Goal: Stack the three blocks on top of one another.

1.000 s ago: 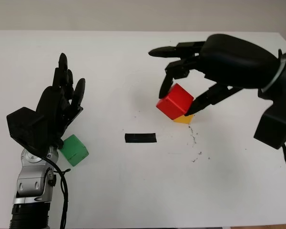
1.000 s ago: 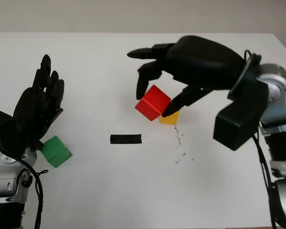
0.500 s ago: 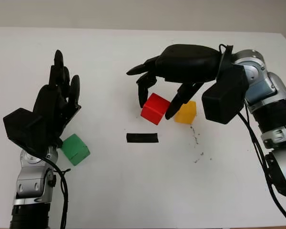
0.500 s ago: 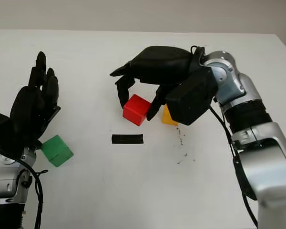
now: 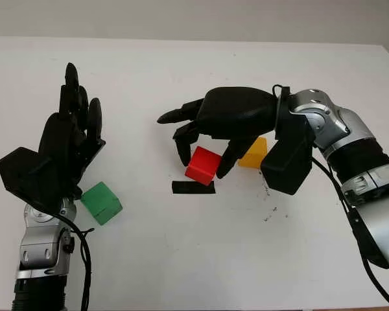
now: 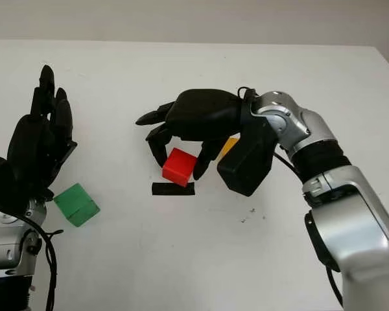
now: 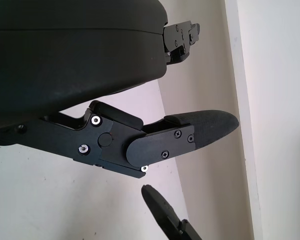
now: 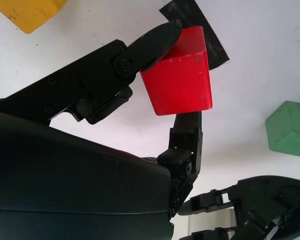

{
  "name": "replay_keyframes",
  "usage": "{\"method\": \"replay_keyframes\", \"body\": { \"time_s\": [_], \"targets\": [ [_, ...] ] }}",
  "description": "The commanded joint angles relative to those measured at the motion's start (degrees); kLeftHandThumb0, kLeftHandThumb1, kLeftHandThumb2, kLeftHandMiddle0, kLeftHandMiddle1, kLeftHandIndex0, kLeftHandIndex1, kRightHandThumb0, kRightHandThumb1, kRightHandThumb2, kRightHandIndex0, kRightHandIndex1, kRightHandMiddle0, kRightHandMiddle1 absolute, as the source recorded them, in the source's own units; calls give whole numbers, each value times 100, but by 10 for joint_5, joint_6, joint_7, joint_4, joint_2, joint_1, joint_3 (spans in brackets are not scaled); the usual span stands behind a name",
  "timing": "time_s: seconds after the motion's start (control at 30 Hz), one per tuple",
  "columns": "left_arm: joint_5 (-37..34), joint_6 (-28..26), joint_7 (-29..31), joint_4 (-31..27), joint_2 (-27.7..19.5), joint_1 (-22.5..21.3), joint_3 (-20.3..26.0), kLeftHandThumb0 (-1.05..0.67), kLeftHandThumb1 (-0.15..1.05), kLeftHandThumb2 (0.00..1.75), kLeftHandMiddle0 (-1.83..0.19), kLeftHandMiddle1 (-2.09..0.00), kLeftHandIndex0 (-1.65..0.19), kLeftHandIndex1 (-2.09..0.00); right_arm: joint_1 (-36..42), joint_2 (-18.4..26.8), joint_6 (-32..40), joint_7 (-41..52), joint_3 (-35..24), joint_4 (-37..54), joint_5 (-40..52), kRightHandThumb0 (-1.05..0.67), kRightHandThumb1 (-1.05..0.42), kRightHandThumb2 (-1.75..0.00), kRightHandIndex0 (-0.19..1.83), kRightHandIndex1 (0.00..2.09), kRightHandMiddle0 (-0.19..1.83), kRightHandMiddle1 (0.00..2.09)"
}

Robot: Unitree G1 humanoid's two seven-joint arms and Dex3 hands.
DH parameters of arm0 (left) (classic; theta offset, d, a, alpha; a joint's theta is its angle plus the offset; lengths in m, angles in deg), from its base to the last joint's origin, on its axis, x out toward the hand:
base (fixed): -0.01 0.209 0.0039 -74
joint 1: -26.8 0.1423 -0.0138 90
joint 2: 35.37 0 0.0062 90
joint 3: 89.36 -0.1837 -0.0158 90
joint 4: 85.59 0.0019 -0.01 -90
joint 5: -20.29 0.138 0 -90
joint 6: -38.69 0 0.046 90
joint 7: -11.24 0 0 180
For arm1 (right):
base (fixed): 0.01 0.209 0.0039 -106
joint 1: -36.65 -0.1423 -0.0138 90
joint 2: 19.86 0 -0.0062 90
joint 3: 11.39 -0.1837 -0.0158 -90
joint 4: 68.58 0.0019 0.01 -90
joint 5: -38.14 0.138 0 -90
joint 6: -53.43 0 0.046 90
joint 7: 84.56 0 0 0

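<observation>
Looking at a white table [image 5: 181,259] with a pale wall strip along its far edge. Black tape strip [image 5: 193,187] near the centre, with a few dark specks [image 5: 270,210] on the surface to its right.

Right hand [image 5: 204,146] is mid-table, fingers clamped on the red block [image 5: 203,166]. I see that block tilted, held just above the tape's right end; whether it touches the tape I can't tell. Yellow block [image 5: 254,153] sits on the table just right of the red one, partly behind the right hand's thumb and wrist housing.

Green block [image 5: 101,203] is well apart at the left, on the table, beside the left hand's wrist. Left hand [image 5: 65,142] is raised over the left side of the table, open, holding nothing.

Right wrist view gives what the head views don't: 1 finger [image 8: 155,42] pressed on 1 side of the red block [image 8: 179,75], another finger [image 8: 186,135] on the opposite side, tape [image 8: 195,27] right behind the block, yellow block [image 8: 32,12] at the frame edge, green block [image 8: 289,129] farther off. Left wrist view shows the left hand's fingers [image 7: 190,135] against bare table and pale wall, nothing between them.

Red block looks like a plain glossy cube with slightly scuffed faces.
</observation>
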Motion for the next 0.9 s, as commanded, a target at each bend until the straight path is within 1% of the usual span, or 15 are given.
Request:
{"method": "replay_keyframes", "body": {
  "time_s": [0.0,0.2,0.4,0.87],
  "targets": [
    [0,-3,-2,-9,-3,-9,3,-74,105,65,19,0,19,0,1,-1,-13,-14,4,-5,-5,-54,-89,-6,25,4,52,147],
    [-1,-7,-2,-12,-2,-11,0,-73,105,63,19,0,19,0,-4,-4,-40,-65,17,-17,-52,-56,-89,-5,26,5,50,152],
    [-1,-9,-3,-16,0,-10,-2,-74,105,62,19,0,19,0,-15,-11,-48,-109,36,-28,-96,-57,-90,-5,27,6,49,156],
    [2,-8,-8,-23,3,-3,-4,-73,105,63,19,0,19,0,-35,-28,-52,-190,68,-70,-153,-58,-87,-5,30,7,50,152]
  ]
}}
